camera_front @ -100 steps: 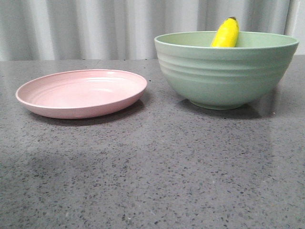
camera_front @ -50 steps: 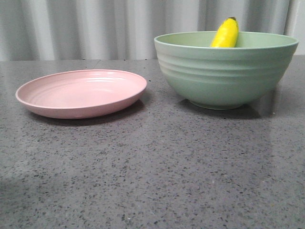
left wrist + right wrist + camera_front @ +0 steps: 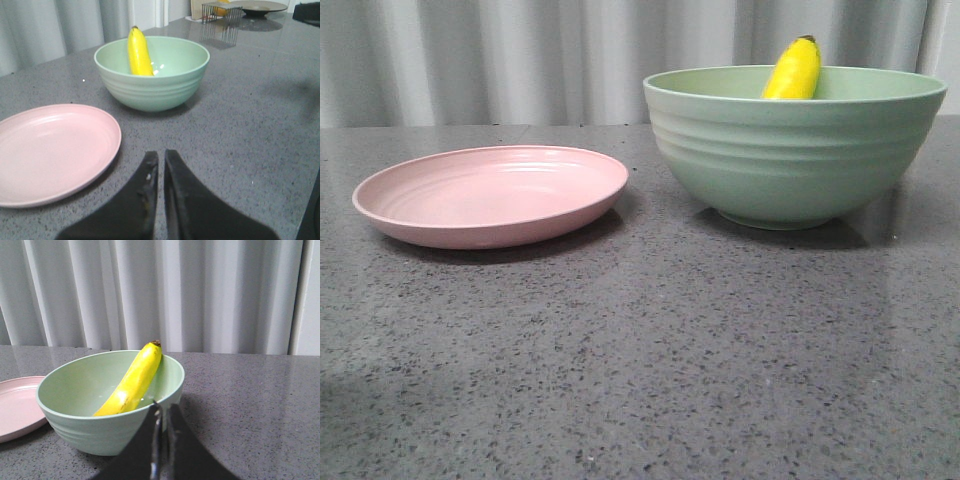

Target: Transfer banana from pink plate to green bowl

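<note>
The yellow banana [image 3: 794,69] leans inside the green bowl [image 3: 790,150] at the right of the table, its dark tip above the rim. It also shows in the left wrist view [image 3: 138,52] and the right wrist view [image 3: 132,380]. The pink plate [image 3: 490,192] lies empty to the bowl's left. My left gripper [image 3: 161,156] is shut and empty, above the table beside the plate [image 3: 50,150], short of the bowl [image 3: 152,72]. My right gripper [image 3: 164,407] is shut and empty, just outside the bowl's [image 3: 107,405] rim. Neither gripper shows in the front view.
The grey speckled table [image 3: 640,360] spreads in front of plate and bowl. A pale curtain [image 3: 520,60] hangs behind. In the left wrist view a wire rack [image 3: 221,12] and a dark dish [image 3: 262,7] stand far beyond the bowl.
</note>
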Robot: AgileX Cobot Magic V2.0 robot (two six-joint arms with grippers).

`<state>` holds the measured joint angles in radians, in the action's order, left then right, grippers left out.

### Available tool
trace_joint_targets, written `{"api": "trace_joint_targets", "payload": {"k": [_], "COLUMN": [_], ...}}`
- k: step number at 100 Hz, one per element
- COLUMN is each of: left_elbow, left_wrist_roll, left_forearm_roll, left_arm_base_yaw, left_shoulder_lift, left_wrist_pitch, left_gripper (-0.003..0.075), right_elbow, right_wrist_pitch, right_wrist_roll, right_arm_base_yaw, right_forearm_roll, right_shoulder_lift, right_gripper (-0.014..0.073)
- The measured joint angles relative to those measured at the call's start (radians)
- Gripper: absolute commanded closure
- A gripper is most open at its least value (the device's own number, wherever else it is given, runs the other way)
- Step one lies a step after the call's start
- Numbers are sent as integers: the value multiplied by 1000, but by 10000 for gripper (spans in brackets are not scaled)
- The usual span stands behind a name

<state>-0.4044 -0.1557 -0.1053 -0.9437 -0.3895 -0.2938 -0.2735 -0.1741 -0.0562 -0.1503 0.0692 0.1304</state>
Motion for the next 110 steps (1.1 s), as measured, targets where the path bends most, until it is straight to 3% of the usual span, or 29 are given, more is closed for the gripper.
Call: {"api": "trace_joint_targets", "payload": {"k": [17,29,43,66,80,90,110], "left_elbow": [92,183,297,403,405,405,405], "left_wrist_roll": [0,0,22,176,188,191,193], "left_forearm_roll": [-7,28,49,163,175,188,196], "left_arm_base_yaw": [72,182,349,651,788,858,905], "left_shoulder_lift": [21,76,187,340,391,394,394], "left_wrist_pitch": [30,152,269,294,268,171,-21], "left_gripper": [739,739,739,739,739,739,739], "right_elbow": [2,2,2,2,2,2,2], "right_wrist_pitch": [0,0,-2,-2,-2,-2,-2], "right_wrist_roll": [0,0,0,0,0,0,0], "right_arm_base_yaw": [0,0,0,0,0,0,0], "right_forearm_roll": [0,0,0,0,0,0,0], "right_shoulder_lift": [0,0,0,0,0,0,-2], "right_gripper": [668,668,668,668,668,668,668]}}
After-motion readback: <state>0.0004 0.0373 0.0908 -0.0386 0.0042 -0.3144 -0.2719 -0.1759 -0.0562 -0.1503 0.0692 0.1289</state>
